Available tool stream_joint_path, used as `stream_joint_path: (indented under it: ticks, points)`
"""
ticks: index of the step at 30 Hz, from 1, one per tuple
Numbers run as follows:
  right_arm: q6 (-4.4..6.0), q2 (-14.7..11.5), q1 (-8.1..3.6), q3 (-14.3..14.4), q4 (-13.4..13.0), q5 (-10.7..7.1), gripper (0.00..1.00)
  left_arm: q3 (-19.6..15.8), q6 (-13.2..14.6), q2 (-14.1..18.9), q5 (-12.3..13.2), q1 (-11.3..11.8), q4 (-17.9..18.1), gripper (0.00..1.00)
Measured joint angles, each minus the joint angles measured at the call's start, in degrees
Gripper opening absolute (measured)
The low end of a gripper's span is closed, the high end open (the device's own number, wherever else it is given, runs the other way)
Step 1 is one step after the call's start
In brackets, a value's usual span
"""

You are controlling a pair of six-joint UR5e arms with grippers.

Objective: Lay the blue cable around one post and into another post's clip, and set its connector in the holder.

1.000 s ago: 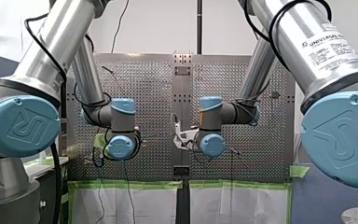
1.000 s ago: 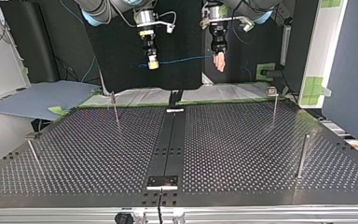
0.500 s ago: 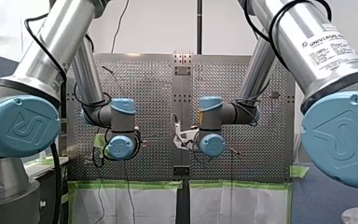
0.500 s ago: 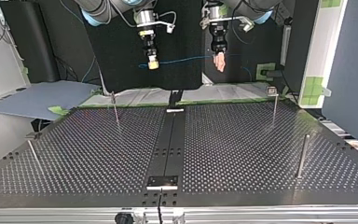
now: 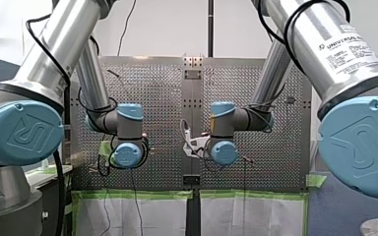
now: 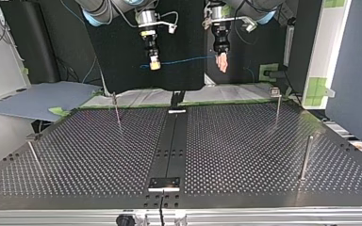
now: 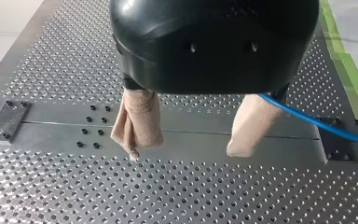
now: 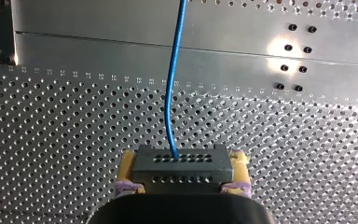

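Top view sets the perforated table [image 6: 245, 155] below both pairs of jaws, its smooth centre strip [image 6: 172, 141] running under the gap between them. My left arm [image 5: 54, 54] and my right arm [image 5: 325, 44] come in from the front view's two sides, their blue-capped wrists side by side over the table.

My left gripper [image 7: 184, 154] hangs to one side of the centre strip, its beige-padded fingers [image 7: 137, 123] wide apart with nothing between them. My right gripper [image 8: 182, 170] is clamped, its yellow pads [image 8: 128, 163] pressing on the two ends of the connector.

Four thin posts [image 6: 277, 106] stand on the table, lower than both pairs of jaws and well apart from them.

The blue cable [image 6: 184, 60] spans the air nearly level from the right jaws across to the left jaws. In the left wrist view it comes out from under the gripper's body just beside the outer face of one finger and runs off to the side; whether it touches that finger I cannot tell. In the right wrist view it leaves the connector's face and runs straight ahead of the jaws.

The connector [image 8: 182, 161], a dark block with two rows of small holes, sits crosswise between the right jaws, off the table.
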Motion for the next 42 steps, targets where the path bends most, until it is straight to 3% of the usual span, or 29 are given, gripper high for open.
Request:
stream_joint_path:
  ticks: [20,31,42]
  points:
    - [-0.07,0.02,0.03,-0.06,-0.05,-0.05,0.00,-0.29,0.00,-0.37,0.06,-0.37,0.04,1.00]
    - [-0.53,3.68,0.68,-0.43,-0.09,-0.09,0.00,-0.69,0.00,-2.43,0.09,-1.30,0.09,1.00]
    - [-0.54,4.12,0.70,-0.44,-0.09,-0.09,0.00,-0.70,0.00,-2.46,0.09,-1.32,0.09,1.00]
